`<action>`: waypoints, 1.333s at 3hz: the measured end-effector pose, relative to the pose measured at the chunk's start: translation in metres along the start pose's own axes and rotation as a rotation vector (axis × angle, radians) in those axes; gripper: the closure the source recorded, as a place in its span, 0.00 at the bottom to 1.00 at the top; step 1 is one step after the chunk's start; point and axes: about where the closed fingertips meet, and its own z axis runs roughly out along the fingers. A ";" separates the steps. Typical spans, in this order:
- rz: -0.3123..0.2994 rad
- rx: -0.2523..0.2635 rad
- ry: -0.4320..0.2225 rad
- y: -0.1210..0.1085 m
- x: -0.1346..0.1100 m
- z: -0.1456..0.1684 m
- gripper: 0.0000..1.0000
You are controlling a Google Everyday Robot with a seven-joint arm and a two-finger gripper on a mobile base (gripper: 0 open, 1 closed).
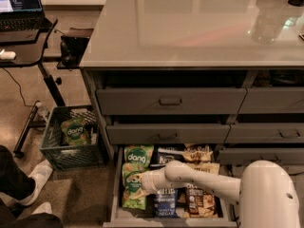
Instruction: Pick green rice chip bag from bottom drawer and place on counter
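The bottom drawer [115, 198] is pulled open at the foot of the cabinet, packed with snack bags. Along its left side lie two green rice chip bags: one at the back [138, 155] with its "dang" badge showing, and one nearer the front [129, 197]. My gripper [137, 185] is down inside the drawer at the end of the white arm that reaches in from the lower right. It rests on the nearer green bag and covers the bag's middle. The glossy counter [190, 27] spans the top of the cabinet above.
Blue bags [166, 201] and brown bags [199, 198] fill the rest of the drawer. Closed drawers with bar handles [170, 101] sit above. A dark green crate [71, 137] holding another green bag stands on the floor at left, beside a black desk [23, 51] and a person's white shoes [35, 175].
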 end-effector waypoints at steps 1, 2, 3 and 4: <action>0.146 0.118 -0.050 0.001 0.014 0.009 0.00; 0.146 0.118 -0.050 0.001 0.014 0.009 0.00; 0.160 0.131 -0.033 0.007 0.021 0.018 0.00; 0.157 0.165 0.019 0.012 0.040 0.024 0.00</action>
